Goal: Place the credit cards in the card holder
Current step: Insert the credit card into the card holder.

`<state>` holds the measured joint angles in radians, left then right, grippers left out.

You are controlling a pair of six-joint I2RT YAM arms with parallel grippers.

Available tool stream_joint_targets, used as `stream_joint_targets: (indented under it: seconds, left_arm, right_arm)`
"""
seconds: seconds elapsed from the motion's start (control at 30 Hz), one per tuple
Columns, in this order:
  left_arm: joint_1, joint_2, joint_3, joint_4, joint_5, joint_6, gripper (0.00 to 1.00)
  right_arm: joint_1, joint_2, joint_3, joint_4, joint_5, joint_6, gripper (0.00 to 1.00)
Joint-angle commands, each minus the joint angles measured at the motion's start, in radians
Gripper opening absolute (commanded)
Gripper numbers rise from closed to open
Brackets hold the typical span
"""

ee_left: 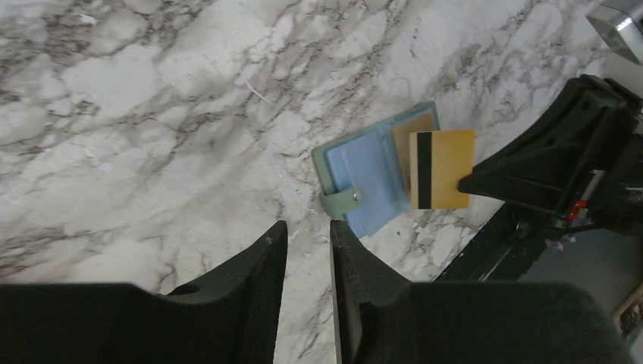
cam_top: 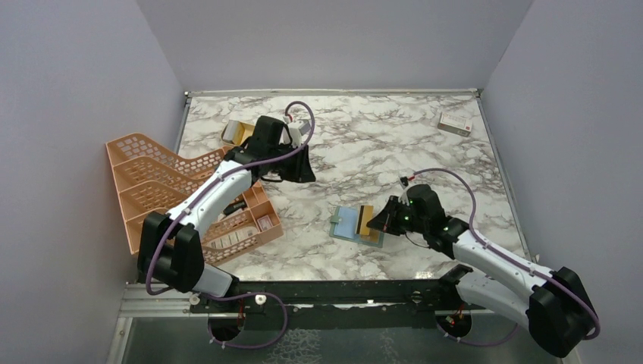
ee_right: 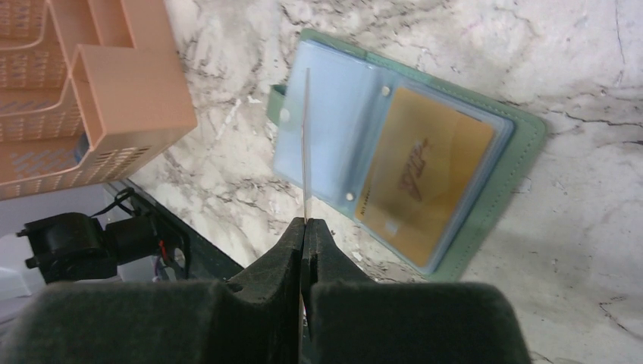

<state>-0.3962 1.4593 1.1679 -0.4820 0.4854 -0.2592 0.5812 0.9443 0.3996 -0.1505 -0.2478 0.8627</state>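
Note:
The card holder [cam_top: 349, 225] lies open on the marble table, with pale blue sleeves inside and a grey-green rim [ee_right: 523, 144]. One tan credit card [ee_right: 425, 178] sits in its right sleeve. My right gripper [ee_right: 305, 224] is shut on a second credit card [ee_left: 442, 168], tan with a black stripe. It holds the card on edge over the holder's [ee_left: 364, 174] inner faces. My left gripper [ee_left: 307, 227] hovers above the table well to the left of the holder. Its jaws stand a narrow gap apart with nothing between them.
A peach plastic organiser basket [cam_top: 189, 197] stands at the left, under my left arm. A white box with a red mark [cam_top: 455, 121] lies at the back right. A small tan object [cam_top: 236, 133] sits at the back left. The table's black front rail [cam_top: 341, 292] runs close in front of the holder.

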Motion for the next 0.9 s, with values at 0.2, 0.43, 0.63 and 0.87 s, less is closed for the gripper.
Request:
stream_joint_targets:
  seconds: [0.2,0.43,0.63,0.87]
  left_arm:
    - [-0.157,-0.091,-0.263,0.273,0.082,-0.198,0.29]
    - [-0.233,-0.007,-0.369,0.400,0.058,-0.253,0.32]
    - [-0.280,0.086,-0.417,0.475,-0.016,-0.266,0.31]
    - [-0.293,0.108,-0.432,0.493,-0.107,-0.251,0.29]
  right_arm:
    - [0.003,0.126,-0.070,0.166,-0.032,0.032,0.01]
    - [0.002,0.168,-0.097,0.217,-0.048,0.073,0.01]
    - [-0.030,0.195,-0.114,0.249,-0.102,0.119,0.01]
    - [-0.088,0.206,-0.150,0.257,-0.144,0.140,0.01]
